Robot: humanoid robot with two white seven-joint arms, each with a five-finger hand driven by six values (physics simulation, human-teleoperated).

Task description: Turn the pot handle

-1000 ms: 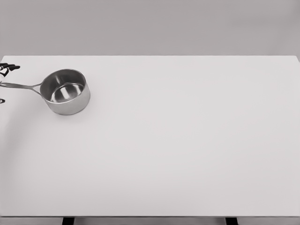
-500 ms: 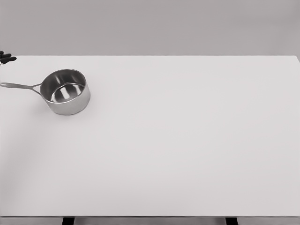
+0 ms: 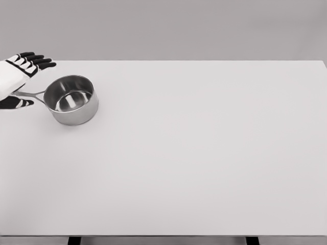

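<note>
A small steel pot (image 3: 72, 100) stands on the white table (image 3: 194, 153) at the far left. Its thin handle (image 3: 31, 94) points left toward the table's edge. My left hand (image 3: 19, 81) reaches in from the left edge, above the outer end of the handle. Its dark-tipped fingers (image 3: 38, 61) are spread over the handle and the thumb (image 3: 16, 103) lies below it, apart from the metal. The hand holds nothing. The far end of the handle is hidden behind the palm. My right arm does not show.
Two dark table legs (image 3: 74, 240) show under the front edge. A plain grey wall stands behind the table.
My left hand has come in from the left edge and now hovers over the handle's end; half a second ago only fingertips showed at the edge. The pot has not moved.
</note>
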